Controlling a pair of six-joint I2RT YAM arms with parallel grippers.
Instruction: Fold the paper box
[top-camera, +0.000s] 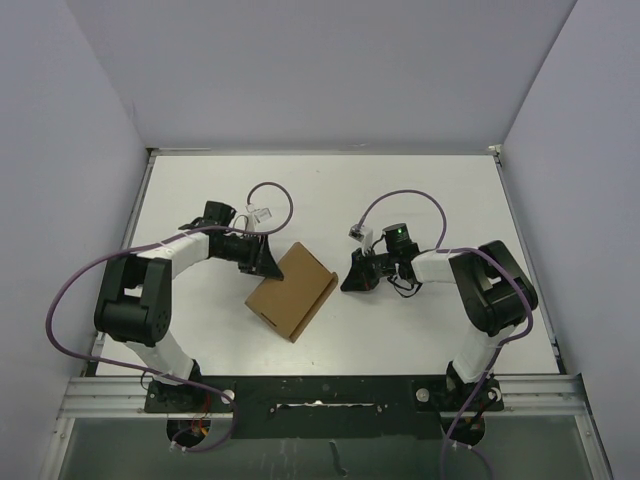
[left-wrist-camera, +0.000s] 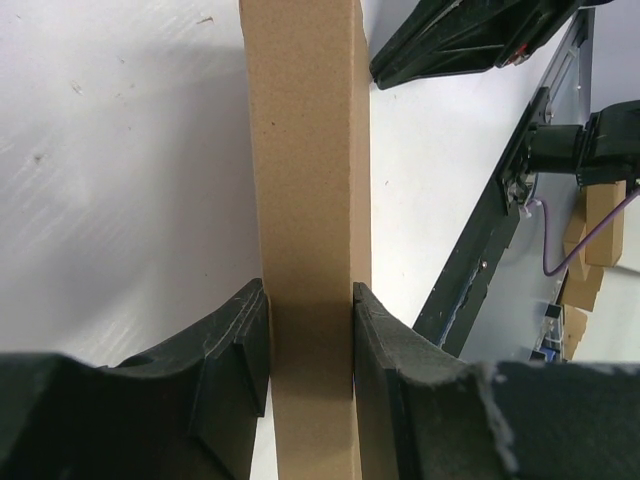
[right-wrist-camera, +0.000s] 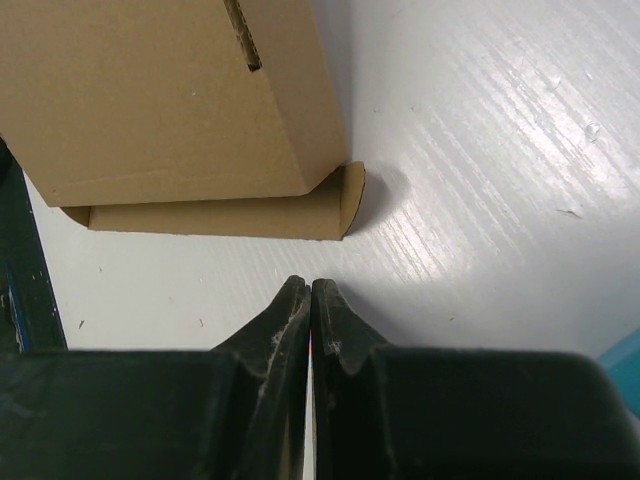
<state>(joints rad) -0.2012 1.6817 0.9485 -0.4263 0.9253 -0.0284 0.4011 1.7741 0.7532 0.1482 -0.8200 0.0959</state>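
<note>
– At mid-table, btwn the two arms, the paper box (top-camera: 292, 290) lies low on the table (top-camera: 430, 200), one long side toward the left gripper (top-camera: 270, 258). Grip status?

– Left gripper is clamped across the thickness of the box at one side, pads (left-wrist-camera: 250, 340) pressed on both sides. Right gripper (right-wrist-camera: 310, 292) is pinched together w/ nothing in it, tips near the box but not touching.

– What could go wrong?

– Main one, imo: a flap (right-wrist-camera: 220, 215) sticks out under the box body on the right gripper's side. If that gripper shoves it in, the only anchor is the left pinch on one side. That side may bend or slide thru the pads, and the box skates or pivots instead of the flap folding.

– Anything else?

– Too hard a squeeze could crease the box off its score line. Also, narrow closed tips pushing off-centre would prob. buckle the flap's rounded end rather than tuck it. Can't tell how far the other side is folded.
</note>
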